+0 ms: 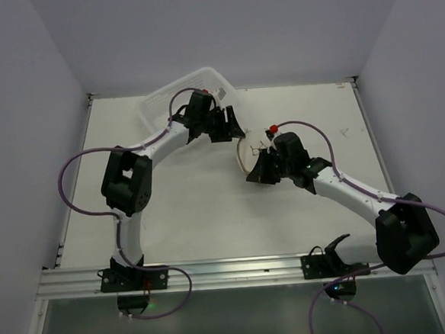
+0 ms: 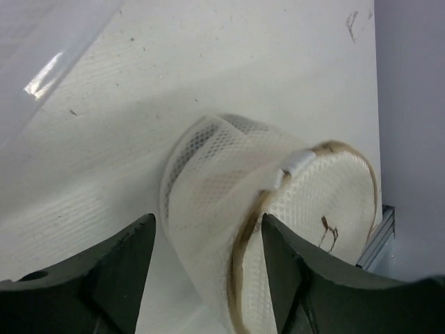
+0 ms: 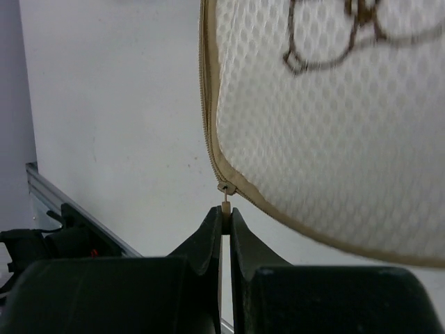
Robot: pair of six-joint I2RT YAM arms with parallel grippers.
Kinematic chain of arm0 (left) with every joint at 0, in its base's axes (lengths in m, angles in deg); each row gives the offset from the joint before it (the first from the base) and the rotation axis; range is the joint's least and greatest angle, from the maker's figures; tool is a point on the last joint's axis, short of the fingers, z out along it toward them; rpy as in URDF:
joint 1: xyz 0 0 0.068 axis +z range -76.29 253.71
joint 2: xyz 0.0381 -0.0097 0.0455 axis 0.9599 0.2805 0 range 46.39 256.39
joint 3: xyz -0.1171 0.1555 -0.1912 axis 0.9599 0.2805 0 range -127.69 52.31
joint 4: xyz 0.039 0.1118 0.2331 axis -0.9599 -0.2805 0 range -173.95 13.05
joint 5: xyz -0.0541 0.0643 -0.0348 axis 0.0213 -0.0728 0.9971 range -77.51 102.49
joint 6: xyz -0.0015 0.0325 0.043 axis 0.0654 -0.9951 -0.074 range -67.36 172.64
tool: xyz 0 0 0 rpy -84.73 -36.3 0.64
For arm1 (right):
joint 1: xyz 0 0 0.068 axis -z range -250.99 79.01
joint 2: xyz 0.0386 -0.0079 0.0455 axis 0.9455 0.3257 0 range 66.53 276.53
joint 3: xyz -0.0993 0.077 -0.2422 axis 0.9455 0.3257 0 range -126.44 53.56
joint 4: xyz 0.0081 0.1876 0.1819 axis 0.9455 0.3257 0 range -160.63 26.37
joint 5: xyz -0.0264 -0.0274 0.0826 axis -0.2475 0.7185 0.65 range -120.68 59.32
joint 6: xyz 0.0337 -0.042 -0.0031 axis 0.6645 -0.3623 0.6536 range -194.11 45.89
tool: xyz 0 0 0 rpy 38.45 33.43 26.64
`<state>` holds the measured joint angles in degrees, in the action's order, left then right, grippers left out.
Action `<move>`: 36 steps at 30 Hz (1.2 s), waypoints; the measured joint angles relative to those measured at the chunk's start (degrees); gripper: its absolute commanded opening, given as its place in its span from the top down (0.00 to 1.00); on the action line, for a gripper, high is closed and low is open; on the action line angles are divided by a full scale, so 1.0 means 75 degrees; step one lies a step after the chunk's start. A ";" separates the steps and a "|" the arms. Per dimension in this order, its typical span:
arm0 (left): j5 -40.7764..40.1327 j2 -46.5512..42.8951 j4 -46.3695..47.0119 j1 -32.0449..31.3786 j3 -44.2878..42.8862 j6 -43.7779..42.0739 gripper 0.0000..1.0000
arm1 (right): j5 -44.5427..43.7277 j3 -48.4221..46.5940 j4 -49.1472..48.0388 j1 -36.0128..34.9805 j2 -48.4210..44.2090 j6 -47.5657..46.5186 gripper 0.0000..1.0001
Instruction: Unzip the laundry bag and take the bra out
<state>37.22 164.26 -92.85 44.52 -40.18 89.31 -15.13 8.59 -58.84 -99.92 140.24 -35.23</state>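
a: start at the left. what's there?

b: a clear plastic basket [image 1: 168, 102] at the back left of the counter [image 1: 188, 215]. the left arm reaches past its near edge.

a: and the left tool [image 2: 208, 223]?

b: released. its jaws stand wide apart, with the side wall of the laundry bag [image 2: 313, 202] between them. the left-hand finger [image 2: 118, 271] is clear of the mesh. the other overlaps the bag in the wrist view, and i can't tell if it touches.

a: where does the bag sit?

b: mid-counter, between the two tools, standing on its flat base.

a: how does it look?

b: a small round drum of white honeycomb mesh, its wall a bit crumpled. tan-brown trim [image 3: 292, 224] runs round the flat face, which carries a dark line drawing [image 3: 327, 42]. a small white tab [image 2: 299, 161] sits on the rim at the top.

a: the zipper?

b: its teeth follow the trim down the edge, and the part in the right wrist view is closed, with the slider low on the curve.

a: and the right tool [image 3: 227, 212]?

b: clenched, fingers pressed together on the zipper pull [image 3: 226, 203], just below the bag's rim.
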 measured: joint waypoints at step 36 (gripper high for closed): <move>-0.0367 -0.1781 0.1201 -0.0545 0.3197 0.2122 1.00 | -0.0169 -0.0207 0.0268 0.0437 0.0326 -0.0128 1.00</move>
<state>34.47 150.90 -83.85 40.43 -16.20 105.22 -16.40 7.04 -56.83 -96.64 142.69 -36.20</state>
